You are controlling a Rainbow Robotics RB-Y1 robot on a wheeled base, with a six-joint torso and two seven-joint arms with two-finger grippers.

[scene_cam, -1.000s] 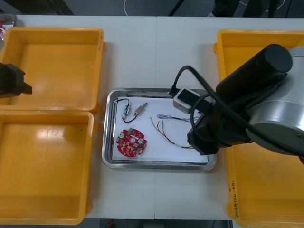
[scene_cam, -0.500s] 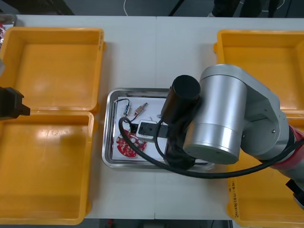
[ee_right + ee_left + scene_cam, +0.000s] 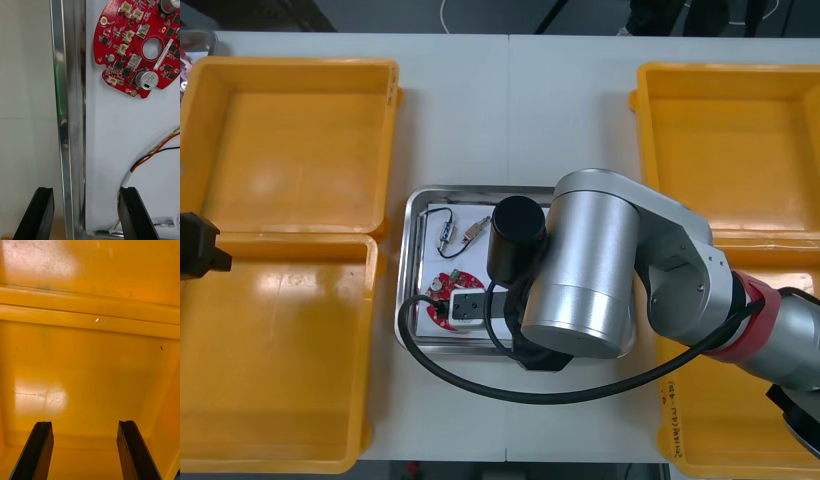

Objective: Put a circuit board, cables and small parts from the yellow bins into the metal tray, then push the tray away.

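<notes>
The metal tray [image 3: 408, 270], white inside, lies between the bins. It holds a round red circuit board [image 3: 438, 291], a black cable [image 3: 446, 231] and a small metal part [image 3: 476, 229]. My right arm [image 3: 580, 270] hangs over the tray and hides most of it. In the right wrist view my right gripper [image 3: 84, 191] is open, with the tray's near rim [image 3: 69, 112] running between its fingers [image 3: 41, 210]. The circuit board [image 3: 123, 56] lies ahead, and a red and yellow cable [image 3: 157, 150] runs by the inner finger. My left gripper [image 3: 200, 258] [image 3: 84, 425] waits open over a left yellow bin [image 3: 90, 371].
Two yellow bins [image 3: 290, 130] [image 3: 275, 360] stand left of the tray and two more [image 3: 730, 140] [image 3: 720, 420] stand right of it. All look bare inside. Light table shows beyond the tray's far rim and in front of its near rim.
My right arm has swung from the tray's right side leftward across it, and its wrist has settled low at the near rim. The left gripper has drifted slightly nearer and to the left.
</notes>
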